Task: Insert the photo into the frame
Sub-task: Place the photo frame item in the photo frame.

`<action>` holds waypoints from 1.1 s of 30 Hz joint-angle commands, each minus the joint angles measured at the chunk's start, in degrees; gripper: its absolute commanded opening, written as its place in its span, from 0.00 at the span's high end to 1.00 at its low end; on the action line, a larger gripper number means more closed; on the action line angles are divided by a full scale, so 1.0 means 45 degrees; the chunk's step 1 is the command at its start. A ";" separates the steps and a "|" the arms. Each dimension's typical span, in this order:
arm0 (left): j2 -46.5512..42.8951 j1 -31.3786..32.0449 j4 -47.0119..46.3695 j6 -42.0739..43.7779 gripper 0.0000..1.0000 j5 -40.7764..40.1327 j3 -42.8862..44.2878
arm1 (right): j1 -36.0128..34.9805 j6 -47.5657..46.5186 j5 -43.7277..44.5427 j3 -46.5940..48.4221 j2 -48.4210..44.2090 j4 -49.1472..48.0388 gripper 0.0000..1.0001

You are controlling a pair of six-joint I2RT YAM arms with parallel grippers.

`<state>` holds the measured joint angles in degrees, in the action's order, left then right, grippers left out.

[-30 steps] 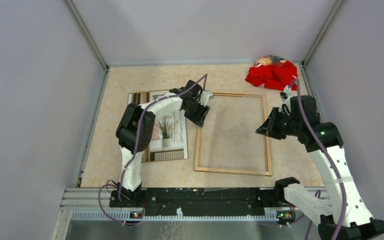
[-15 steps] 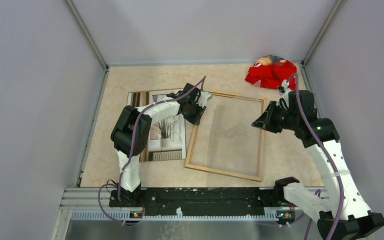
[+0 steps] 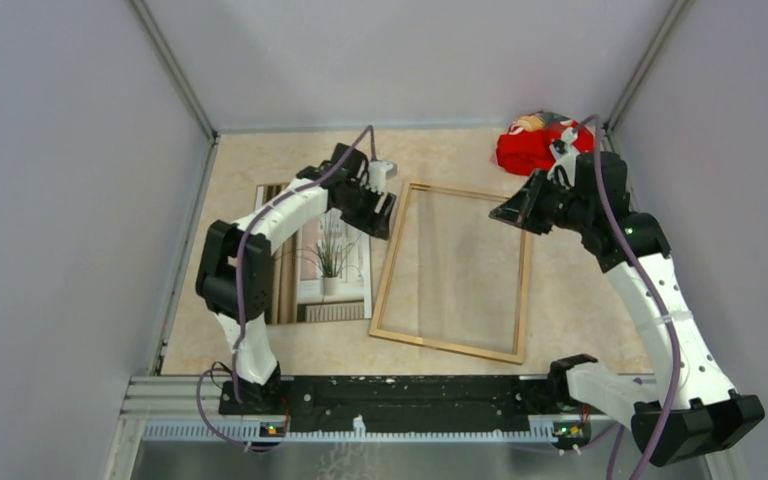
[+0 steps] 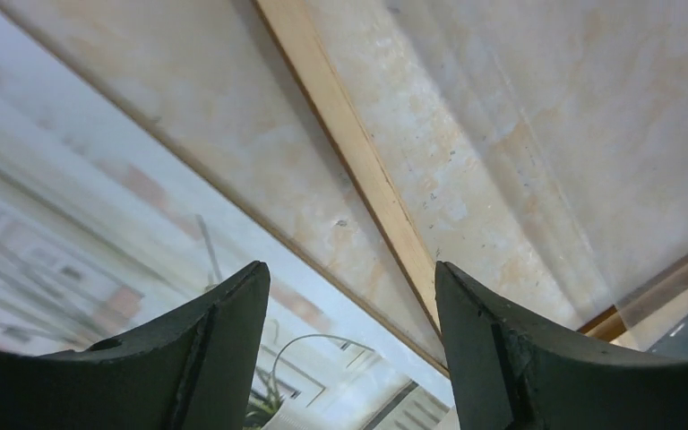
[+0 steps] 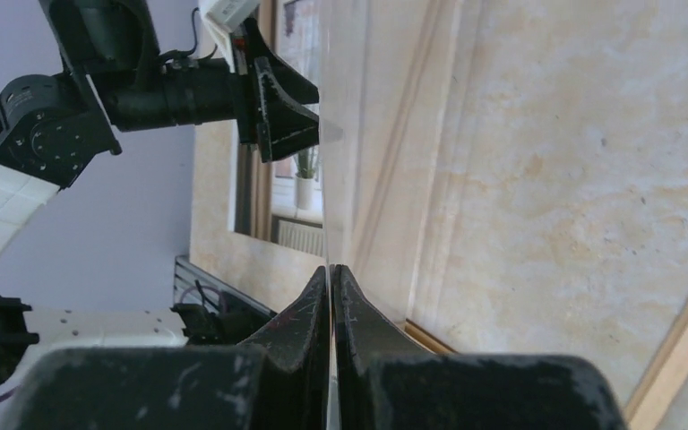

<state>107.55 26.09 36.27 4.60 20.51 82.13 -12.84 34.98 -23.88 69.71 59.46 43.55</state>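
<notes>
The photo (image 3: 340, 280) is lying face up on the left of the table (image 3: 580, 300), with the frame (image 3: 445, 344) sitting tilted just beside it. You're hovering the left gripper (image 4: 351, 296) spread over the frame's left rail, and you're pinching a clear sheet (image 5: 327, 197) with the right gripper (image 5: 331, 278).

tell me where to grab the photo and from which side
Probably the near short edge of the photo, coming in low from the near side with the open left gripper. It lies flat on the table, so nothing offers a pinch from above; a finger must slip under an edge. Its right edge is crowded by the frame, while the near edge faces bare table.
</notes>
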 commanded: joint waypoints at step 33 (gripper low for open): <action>-0.0741 -0.1030 -0.1422 0.0314 0.61 0.2802 -0.2877 | 0.2013 0.4744 0.0856 -0.8631 -0.1955 -0.7290 1.00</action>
<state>102.61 21.23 33.23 7.01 31.14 69.71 -4.51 53.71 -18.20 32.38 52.16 14.02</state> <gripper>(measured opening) 0.420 0.005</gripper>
